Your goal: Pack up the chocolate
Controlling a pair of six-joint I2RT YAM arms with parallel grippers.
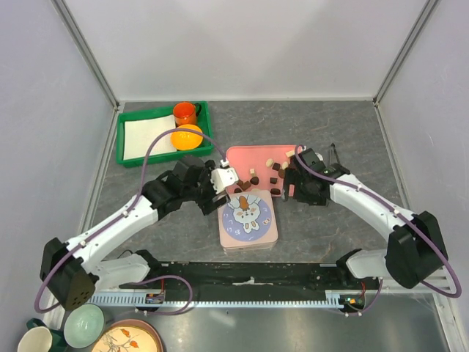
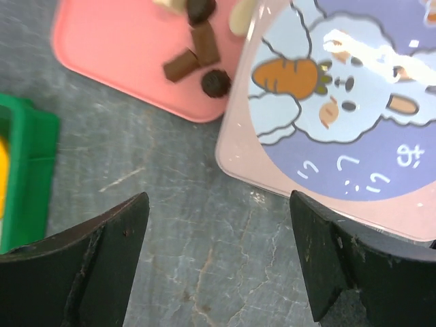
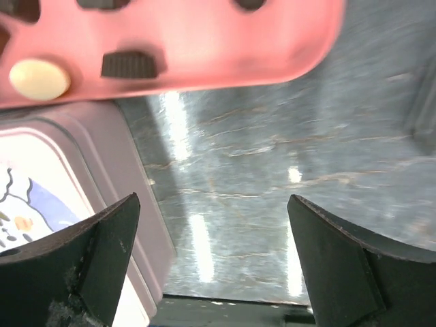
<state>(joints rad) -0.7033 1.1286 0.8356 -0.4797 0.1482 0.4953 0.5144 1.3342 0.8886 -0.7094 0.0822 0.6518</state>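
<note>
Left tool [image 2: 218, 204] agape, veined grey table [image 2: 170, 231]; glossy tin [image 2: 327, 102], stubby brown chocolate [image 2: 204, 44].

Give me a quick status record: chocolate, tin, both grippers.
chocolate: loose on the pink tray
tin: lid on, at the tray's near edge
left gripper: open, empty, over the table left of the tin
right gripper: open, empty, over the table right of the tin
packed: cannot tell, lid hides the inside
</note>
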